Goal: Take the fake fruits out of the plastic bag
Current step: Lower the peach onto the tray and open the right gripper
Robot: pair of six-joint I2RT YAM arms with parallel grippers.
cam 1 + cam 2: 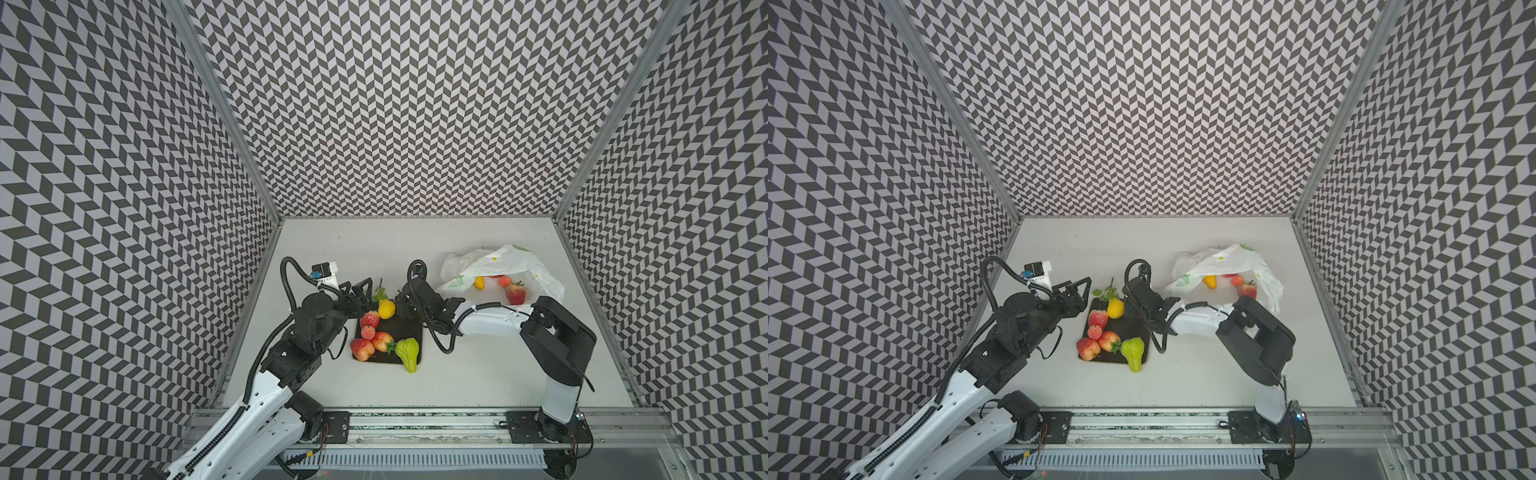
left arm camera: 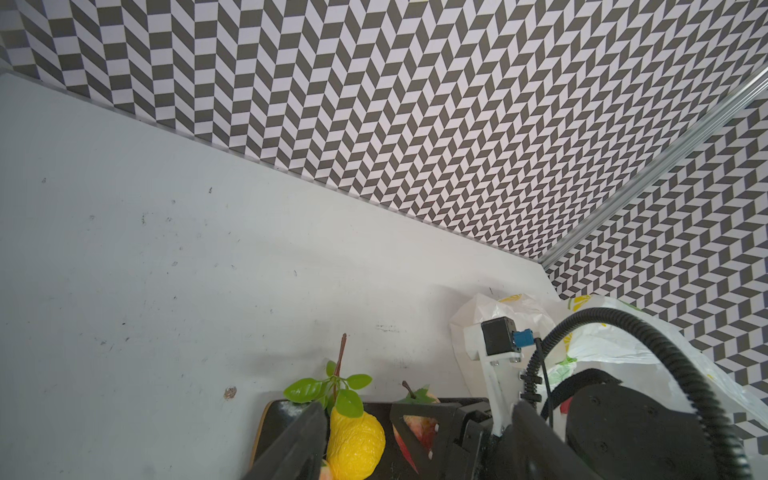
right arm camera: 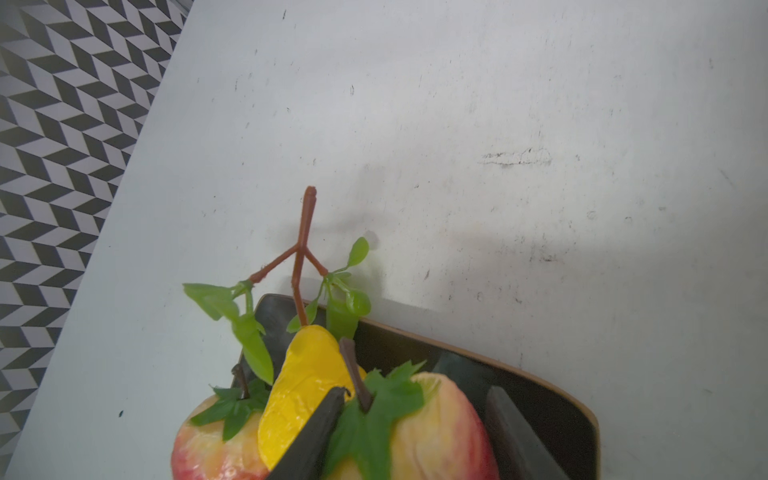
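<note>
**Spotter A:** Your right jaws are closed partway on a red-yellow apple [image 3: 449, 419], with one finger [image 3: 316, 432] pressed by its leafy stalk, above the dark plate [image 1: 405, 332]. Whether the apple touches the plate, you cannot tell.

**Spotter B:** Your left jaws stand wide apart and hold nothing. They hang just beside the lemon [image 1: 386, 308] at the plate's back corner, whose green twig [image 1: 379, 293] sticks out over the bench [image 1: 457, 374].

**Spotter A:** Of the fake fruits [image 1: 1100, 319], six lie on the plate in both top views. They are that lemon, a red-yellow apple, a small peach [image 1: 368, 332], a red-yellow fruit [image 1: 362, 348] at the near left corner, another red-yellow apple, and a lime-green pear [image 1: 406, 353] with its tip past the near edge.

**Spotter B:** The plastic bag [image 1: 503, 264] lies crumpled at the bench's back right, apart from the plate, with its mouth gaping toward your right arm [image 1: 490, 324]. You can see three fruits inside: an orange pear [image 1: 479, 282], a small red one [image 1: 505, 281], and a red one with a stalk [image 1: 516, 294].
</note>
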